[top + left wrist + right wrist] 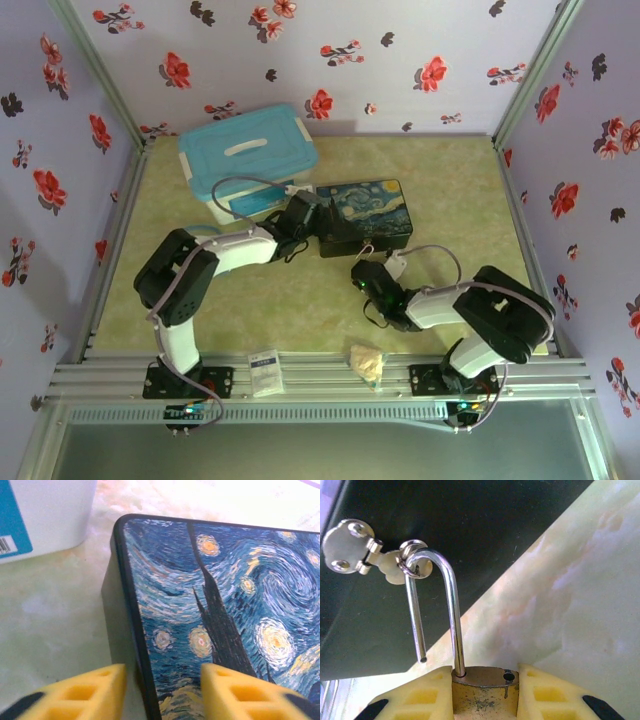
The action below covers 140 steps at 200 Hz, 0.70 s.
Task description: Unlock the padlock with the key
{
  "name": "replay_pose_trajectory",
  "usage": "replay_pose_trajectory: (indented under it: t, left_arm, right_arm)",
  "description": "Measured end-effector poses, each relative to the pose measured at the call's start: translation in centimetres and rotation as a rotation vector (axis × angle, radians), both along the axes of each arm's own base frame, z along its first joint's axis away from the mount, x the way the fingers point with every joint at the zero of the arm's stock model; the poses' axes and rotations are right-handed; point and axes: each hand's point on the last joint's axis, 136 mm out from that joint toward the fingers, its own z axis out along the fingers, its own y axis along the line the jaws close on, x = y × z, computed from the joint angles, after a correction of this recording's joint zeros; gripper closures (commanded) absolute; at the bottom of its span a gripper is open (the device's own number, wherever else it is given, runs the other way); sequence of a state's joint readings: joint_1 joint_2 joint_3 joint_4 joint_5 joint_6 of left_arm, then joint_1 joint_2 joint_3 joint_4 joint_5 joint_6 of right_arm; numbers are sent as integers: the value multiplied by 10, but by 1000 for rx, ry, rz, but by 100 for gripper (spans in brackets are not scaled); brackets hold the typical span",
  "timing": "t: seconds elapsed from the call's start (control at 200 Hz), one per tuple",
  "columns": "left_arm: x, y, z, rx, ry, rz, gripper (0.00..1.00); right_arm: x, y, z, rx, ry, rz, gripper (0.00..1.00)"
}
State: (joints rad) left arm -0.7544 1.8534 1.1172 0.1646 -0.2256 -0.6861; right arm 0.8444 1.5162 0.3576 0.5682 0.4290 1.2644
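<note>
The brass padlock (485, 697) sits squeezed between the yellow foam fingers of my right gripper (485, 680), which is shut on its body. Its silver shackle (451, 610) is sprung open: the free end hangs clear of the empty hole, while the curve is still hooked through the ring on the box's clasp (350, 547). The key is out of view. From above, my right gripper (372, 272) is at the front of the starry-night box (365, 210). My left gripper (310, 212) is open and straddles the box's left edge (131, 630), one finger beside the wall and one over the lid.
A blue-lidded plastic bin (247, 150) stands just behind and left of the box, its white wall (45, 510) close to my left gripper. A crumpled beige wrapper (366, 362) and a small white packet (265, 372) lie at the near rail. Floral walls enclose the table.
</note>
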Motion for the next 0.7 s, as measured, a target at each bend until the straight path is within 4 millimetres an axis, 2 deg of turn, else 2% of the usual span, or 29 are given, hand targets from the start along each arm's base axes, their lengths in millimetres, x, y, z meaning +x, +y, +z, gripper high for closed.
replay_pose_trajectory:
  t: [0.36, 0.7]
  left_arm:
    - [8, -2, -1, 8, -42, 6, 61]
    - [11, -2, -1, 12, -55, 3, 60]
  right_arm:
    - [10, -11, 25, 37, -57, -21, 92]
    - [28, -26, 19, 72, -55, -71, 94]
